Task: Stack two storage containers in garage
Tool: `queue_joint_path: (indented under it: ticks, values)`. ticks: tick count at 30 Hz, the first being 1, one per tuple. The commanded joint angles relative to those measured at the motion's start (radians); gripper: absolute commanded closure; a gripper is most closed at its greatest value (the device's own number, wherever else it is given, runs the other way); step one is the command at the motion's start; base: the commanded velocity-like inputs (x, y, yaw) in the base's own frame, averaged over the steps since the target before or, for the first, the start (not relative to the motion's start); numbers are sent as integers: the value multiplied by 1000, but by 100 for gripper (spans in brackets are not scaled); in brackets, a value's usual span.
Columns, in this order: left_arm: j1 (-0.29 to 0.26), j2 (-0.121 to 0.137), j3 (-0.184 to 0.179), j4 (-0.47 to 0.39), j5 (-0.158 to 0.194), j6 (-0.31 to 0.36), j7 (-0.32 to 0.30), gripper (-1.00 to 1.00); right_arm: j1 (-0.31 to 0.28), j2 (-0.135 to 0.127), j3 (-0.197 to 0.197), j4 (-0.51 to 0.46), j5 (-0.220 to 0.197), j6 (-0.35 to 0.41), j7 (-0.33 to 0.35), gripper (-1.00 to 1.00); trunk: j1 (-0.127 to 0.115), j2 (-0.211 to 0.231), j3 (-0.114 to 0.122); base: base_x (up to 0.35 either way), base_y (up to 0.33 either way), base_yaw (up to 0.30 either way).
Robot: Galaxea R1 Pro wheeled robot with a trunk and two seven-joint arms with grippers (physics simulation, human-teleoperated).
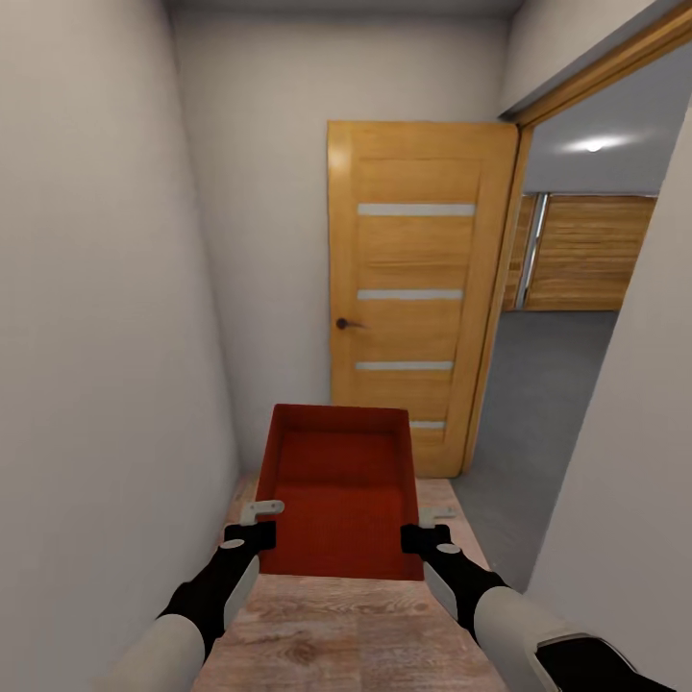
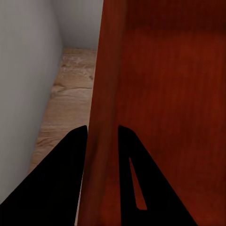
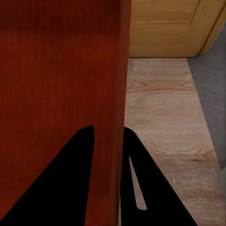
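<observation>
One orange-red storage container hangs in front of me above the light wood-plank floor, held level between both arms. My left gripper is shut on its left wall, and the left wrist view has that wall pinched between two dark fingers. On the opposite side my right gripper is shut on the right wall, one finger inside the bin and one outside. The garage's dark grey concrete floor lies beyond the doorway at the right.
I am in a narrow corridor with pale walls close on both sides. A wooden panel door stands open ahead, swung against the end wall. Through the doorway a wooden garage door shows at the far side.
</observation>
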Motion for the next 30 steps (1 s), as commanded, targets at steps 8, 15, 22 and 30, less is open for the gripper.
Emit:
queue_joint_path:
  ticks: [8,15,22,30]
  values:
    - [0,-6,13,-1,61,7,46,100,-1,0,-40,-2,1,-62,-77,100,1,-1,-2,322,0,0]
    - [0,-6,13,-6,61,6,46,100,-1,1,-40,-2,2,-63,-78,100,1,-1,-2,319,0,-21]
    - [0,-8,13,-14,62,6,46,100,-1,2,-40,-2,1,-62,-78,100,1,-1,-2,87,0,-239]
    - [0,-7,13,-14,62,6,46,100,-1,2,-40,-2,1,-61,-78,100,1,-1,-2,3,0,-286]
